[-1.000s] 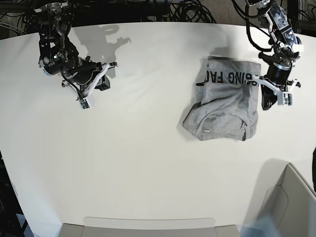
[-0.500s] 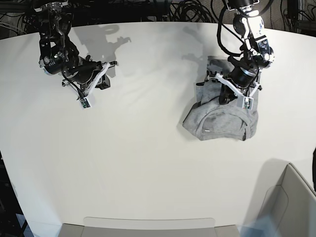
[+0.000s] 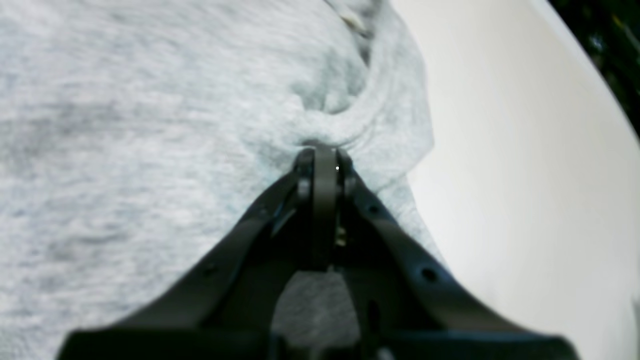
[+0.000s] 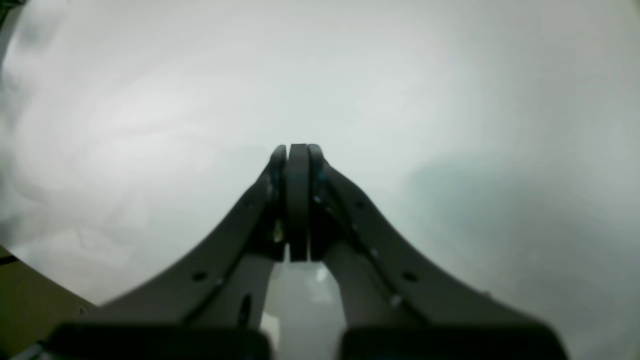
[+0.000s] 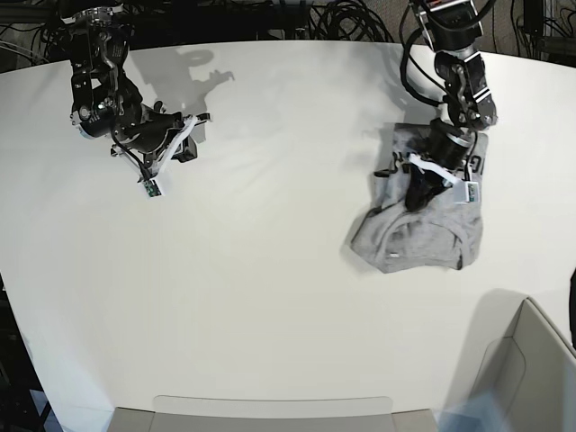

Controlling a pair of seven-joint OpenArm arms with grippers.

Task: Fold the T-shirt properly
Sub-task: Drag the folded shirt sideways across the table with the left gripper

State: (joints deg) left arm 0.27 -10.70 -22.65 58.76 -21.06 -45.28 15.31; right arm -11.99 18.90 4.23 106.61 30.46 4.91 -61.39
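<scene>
The light-grey T-shirt point(image 5: 418, 238) lies crumpled on the right part of the white table point(image 5: 270, 270), with a strip of black lettering showing at its far right edge. My left gripper point(image 5: 419, 193) rests on its upper middle. In the left wrist view the left gripper point(image 3: 322, 150) is shut, its tips pressed into a pucker of the T-shirt point(image 3: 150, 125) near a seamed edge, with no cloth visible between the jaws. My right gripper point(image 5: 186, 151) hovers at the far left of the table, well away from the cloth. Up close the right gripper point(image 4: 298, 147) is shut and holds nothing.
A grey box point(image 5: 531, 360) stands at the table's near right corner. A flat light panel point(image 5: 270, 409) sits along the front edge. Dark cables point(image 5: 342, 18) run behind the far edge.
My left arm swung from beside the T-shirt's right edge onto the cloth, and the T-shirt slid to the right and toward the front. The right arm stayed still.
</scene>
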